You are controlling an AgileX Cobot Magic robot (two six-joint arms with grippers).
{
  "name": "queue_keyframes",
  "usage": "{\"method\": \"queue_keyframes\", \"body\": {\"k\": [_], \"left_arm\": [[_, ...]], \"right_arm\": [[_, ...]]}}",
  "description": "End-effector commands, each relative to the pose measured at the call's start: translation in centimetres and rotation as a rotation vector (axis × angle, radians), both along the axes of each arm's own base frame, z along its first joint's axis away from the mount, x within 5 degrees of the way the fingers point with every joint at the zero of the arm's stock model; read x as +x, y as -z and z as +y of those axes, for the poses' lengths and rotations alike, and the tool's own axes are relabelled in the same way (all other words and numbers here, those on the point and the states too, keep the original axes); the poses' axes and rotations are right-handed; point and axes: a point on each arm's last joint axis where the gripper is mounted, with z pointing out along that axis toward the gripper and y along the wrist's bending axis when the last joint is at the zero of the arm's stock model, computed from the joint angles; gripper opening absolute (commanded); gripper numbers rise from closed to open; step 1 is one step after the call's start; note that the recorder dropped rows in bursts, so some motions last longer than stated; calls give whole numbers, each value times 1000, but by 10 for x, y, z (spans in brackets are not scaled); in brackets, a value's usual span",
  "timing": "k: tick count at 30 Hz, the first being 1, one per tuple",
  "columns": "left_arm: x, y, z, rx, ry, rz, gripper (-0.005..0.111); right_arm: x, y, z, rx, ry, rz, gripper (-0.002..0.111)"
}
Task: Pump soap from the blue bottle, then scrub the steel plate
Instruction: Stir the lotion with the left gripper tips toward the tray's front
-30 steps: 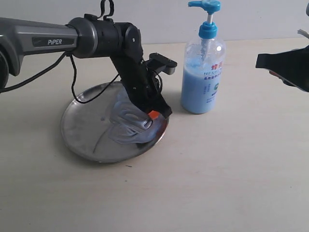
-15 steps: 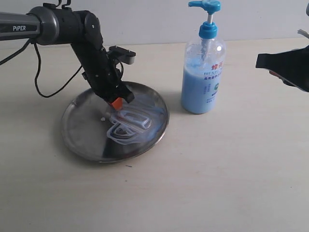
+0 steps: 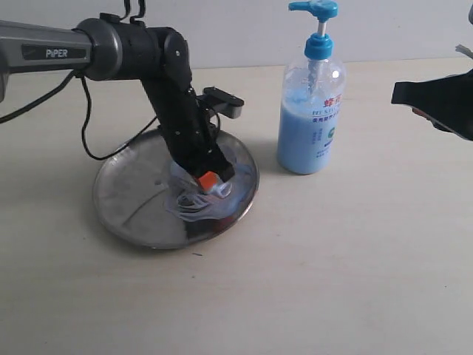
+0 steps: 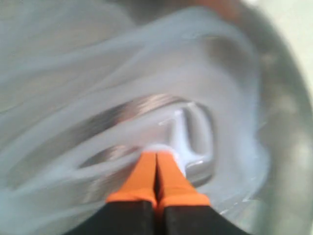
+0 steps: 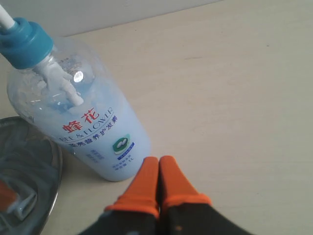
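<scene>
The round, shiny steel plate (image 3: 126,200) lies on a pale wooden table (image 3: 332,259). The left gripper (image 4: 156,159), its orange tips pressed together on nothing, touches the plate amid streaky pale-blue soap (image 4: 98,98). The tall, clear, blue-pumped bottle (image 3: 311,111) stands upright just beside the plate's rim. The right gripper (image 5: 159,169), likewise closed and empty, hovers beyond the bottle, well apart from the plate.

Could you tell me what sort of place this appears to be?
Likely a robot test bench: a pale tabletop by a plain wall, with a robot arm over a steel plate beside a pump bottle.
</scene>
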Motion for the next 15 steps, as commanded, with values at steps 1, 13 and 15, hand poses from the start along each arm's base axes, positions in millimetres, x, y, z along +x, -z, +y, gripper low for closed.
{"method": "queue_keyframes", "body": {"k": [1, 13, 15], "left_arm": [[-29, 34, -21, 46, 74, 92, 0], [-37, 33, -24, 83, 92, 121, 0], [-36, 33, -22, 93, 94, 123, 0]], "right_arm": [[0, 0, -1, -1, 8, -9, 0], [0, 0, -1, -1, 6, -5, 0], [0, 0, -1, -1, 6, -5, 0]]}}
